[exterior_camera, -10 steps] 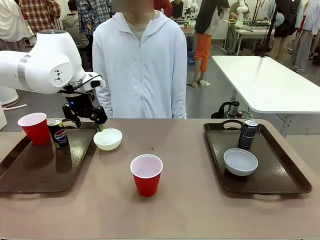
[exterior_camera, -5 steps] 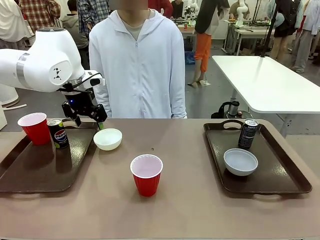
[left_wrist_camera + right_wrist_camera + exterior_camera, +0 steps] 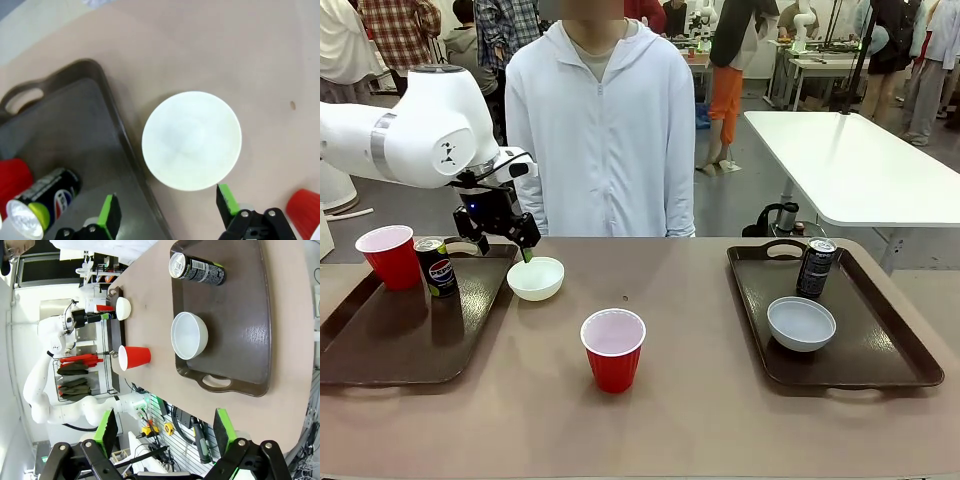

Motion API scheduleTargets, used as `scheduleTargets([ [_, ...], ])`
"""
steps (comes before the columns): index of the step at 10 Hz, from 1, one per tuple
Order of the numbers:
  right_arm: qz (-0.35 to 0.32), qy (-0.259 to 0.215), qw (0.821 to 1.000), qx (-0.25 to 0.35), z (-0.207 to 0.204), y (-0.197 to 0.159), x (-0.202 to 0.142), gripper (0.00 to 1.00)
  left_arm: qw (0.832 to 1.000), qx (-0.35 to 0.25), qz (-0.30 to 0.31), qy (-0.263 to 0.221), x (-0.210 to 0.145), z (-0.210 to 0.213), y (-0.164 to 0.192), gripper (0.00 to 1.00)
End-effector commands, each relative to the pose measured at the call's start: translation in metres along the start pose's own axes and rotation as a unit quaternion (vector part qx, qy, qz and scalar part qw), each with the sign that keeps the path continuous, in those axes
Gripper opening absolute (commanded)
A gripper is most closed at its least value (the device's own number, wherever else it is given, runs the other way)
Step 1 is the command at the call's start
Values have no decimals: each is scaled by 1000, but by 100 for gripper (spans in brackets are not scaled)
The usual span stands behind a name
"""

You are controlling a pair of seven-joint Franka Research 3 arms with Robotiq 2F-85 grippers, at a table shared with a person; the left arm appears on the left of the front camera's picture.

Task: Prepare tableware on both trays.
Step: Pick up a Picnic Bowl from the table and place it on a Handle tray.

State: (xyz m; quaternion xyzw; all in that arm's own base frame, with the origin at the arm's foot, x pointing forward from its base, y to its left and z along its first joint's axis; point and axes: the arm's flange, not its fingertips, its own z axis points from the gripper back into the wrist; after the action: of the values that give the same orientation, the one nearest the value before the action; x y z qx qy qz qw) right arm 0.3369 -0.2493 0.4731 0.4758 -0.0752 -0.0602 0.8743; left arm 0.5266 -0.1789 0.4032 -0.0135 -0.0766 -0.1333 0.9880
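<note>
Left wrist view: 1 red cup point(image 3: 12, 177) is cut off lower left, the other red cup point(image 3: 306, 212) lower right.

Two brown trays point(image 3: 390, 340) point(image 3: 880, 350); two red cups point(image 3: 388, 257) point(image 3: 613, 352); two white bowls point(image 3: 535, 279) point(image 3: 801, 324); two dark cans point(image 3: 440, 268) point(image 3: 816, 268); one person point(image 3: 610, 140) at the table.

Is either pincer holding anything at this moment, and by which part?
Nothing is held. The left pincer stands open over the small round whitish bowl; the right pincer is open and empty.
</note>
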Motion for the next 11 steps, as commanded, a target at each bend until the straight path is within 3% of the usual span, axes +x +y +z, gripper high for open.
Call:
scheduleTargets([
  [1, 6, -1, 1000, 7, 1, 0, 0, 100, 1000, 17, 1, 7, 15, -6, 0, 100],
  [8, 6, -1, 1000, 7, 1, 0, 0, 100, 998, 19, 2, 57, 29, -40, -3, 100],
  [11, 6, -1, 1000, 7, 1, 0, 0, 100, 998, 22, 2, 57, 27, -48, -1, 74],
])
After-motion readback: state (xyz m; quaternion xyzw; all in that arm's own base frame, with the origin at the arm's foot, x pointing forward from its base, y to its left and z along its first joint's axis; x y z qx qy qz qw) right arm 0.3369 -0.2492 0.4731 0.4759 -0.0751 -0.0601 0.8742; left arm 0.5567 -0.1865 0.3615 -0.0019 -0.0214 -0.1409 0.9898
